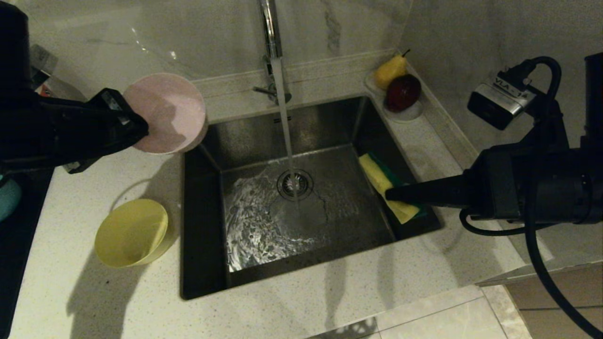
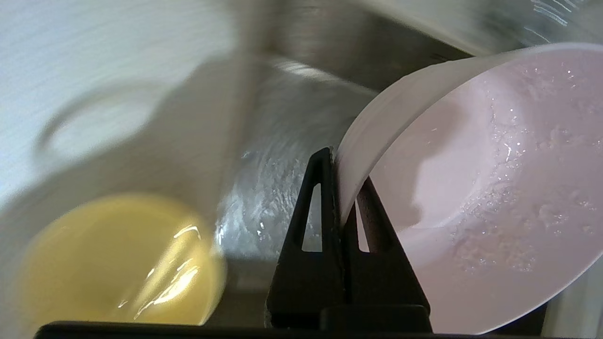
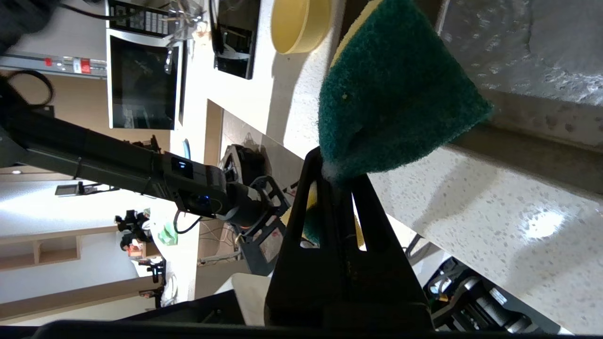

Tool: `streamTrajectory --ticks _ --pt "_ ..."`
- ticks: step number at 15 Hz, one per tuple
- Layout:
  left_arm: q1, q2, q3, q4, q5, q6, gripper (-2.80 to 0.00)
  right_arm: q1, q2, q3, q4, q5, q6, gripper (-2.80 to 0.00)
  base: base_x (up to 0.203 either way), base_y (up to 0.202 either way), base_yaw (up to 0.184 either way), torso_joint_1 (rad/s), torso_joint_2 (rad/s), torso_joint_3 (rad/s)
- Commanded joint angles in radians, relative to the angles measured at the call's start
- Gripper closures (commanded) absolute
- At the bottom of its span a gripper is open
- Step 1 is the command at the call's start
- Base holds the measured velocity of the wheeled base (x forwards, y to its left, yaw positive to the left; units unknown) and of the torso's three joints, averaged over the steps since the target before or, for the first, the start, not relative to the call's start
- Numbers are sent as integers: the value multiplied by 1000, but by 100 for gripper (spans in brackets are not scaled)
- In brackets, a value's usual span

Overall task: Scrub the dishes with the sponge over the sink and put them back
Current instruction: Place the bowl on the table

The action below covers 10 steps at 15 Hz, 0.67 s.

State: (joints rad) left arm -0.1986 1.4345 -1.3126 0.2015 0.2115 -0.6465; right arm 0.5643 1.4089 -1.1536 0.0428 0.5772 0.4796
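Speckled worktop (image 1: 330, 292) around sink (image 1: 207, 226): light, stiff, wet-slick pink bowl (image 1: 167, 113) is pinched by its thin rim in left gripper (image 2: 340, 197) fingers, soft sponge (image 1: 388, 188) squeezed at one end by right gripper (image 3: 337, 181).

Pink bowl (image 1: 167, 113); green (perhaps yellow-backed) sponge (image 3: 395, 94).

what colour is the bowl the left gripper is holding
Pale pink. The bowl is pinched at its rim by the left gripper; the left wrist view shows it best.
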Motion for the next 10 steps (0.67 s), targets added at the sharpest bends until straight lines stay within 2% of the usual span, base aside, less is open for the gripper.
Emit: streamTrajectory --ticks 1,3,7,10 --pt "111 18 -95 152 1 -66 0 -6 -1 8 1 4 2 0 0 0 0 0 0 0" --pt "200 20 -131 210 0 -107 0 -6 -1 12 0 3 2 0 0 0 0 0 0 0" --pt "381 48 -148 236 -5 -168 0 -6 -3 11 2 3 2 0 0 0 0 0 0 0" --pt "530 95 -133 251 -76 -201 0 -6 2 12 0 3 2 0 0 0 0 0 0 0"
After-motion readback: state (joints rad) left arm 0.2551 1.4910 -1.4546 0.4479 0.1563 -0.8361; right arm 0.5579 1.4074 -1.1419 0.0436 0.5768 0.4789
